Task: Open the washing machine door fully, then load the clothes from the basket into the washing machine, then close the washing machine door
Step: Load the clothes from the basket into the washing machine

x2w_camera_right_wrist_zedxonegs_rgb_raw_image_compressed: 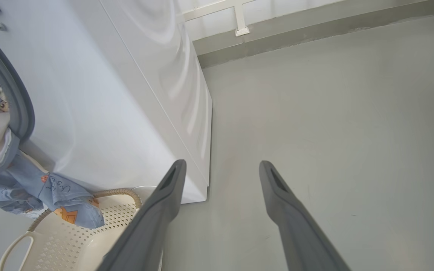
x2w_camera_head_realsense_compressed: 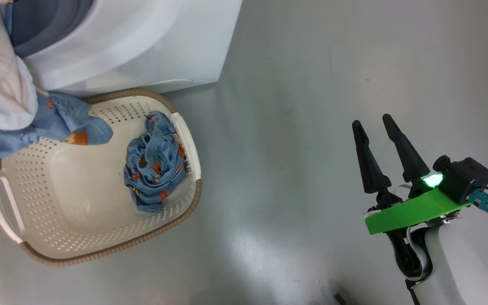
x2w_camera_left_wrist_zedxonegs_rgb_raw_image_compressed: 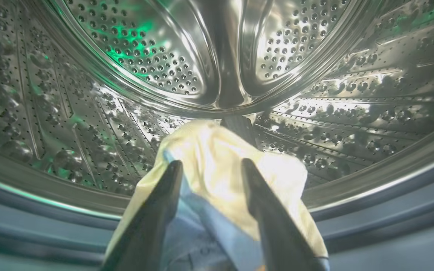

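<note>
Cream-and-blue cloth garment (x2w_camera_left_wrist_zedxonegs_rgb_raw_image_compressed: 220, 143): draped over the lip of the perforated steel drum (x2w_camera_left_wrist_zedxonegs_rgb_raw_image_compressed: 145, 56), with the left gripper (x2w_camera_left_wrist_zedxonegs_rgb_raw_image_compressed: 211, 165) parted around it. Blue printed garment (x2w_camera_head_realsense_compressed: 155, 165): lodged in cream perforated plastic basket (x2w_camera_head_realsense_compressed: 100, 250). Right gripper (x2w_camera_head_realsense_compressed: 372, 120): spread, nothing grasped.

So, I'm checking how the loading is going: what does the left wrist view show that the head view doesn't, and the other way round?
Left wrist view adds: the steel drum from inside, and the left hand, fingers apart with the cream-and-blue garment between them. Head view adds: the basket with a blue garment lying in it, and the right hand, open over the floor. Both: that cream-and-blue garment at the washing machine mouth, and the grey rubber ring.
</note>
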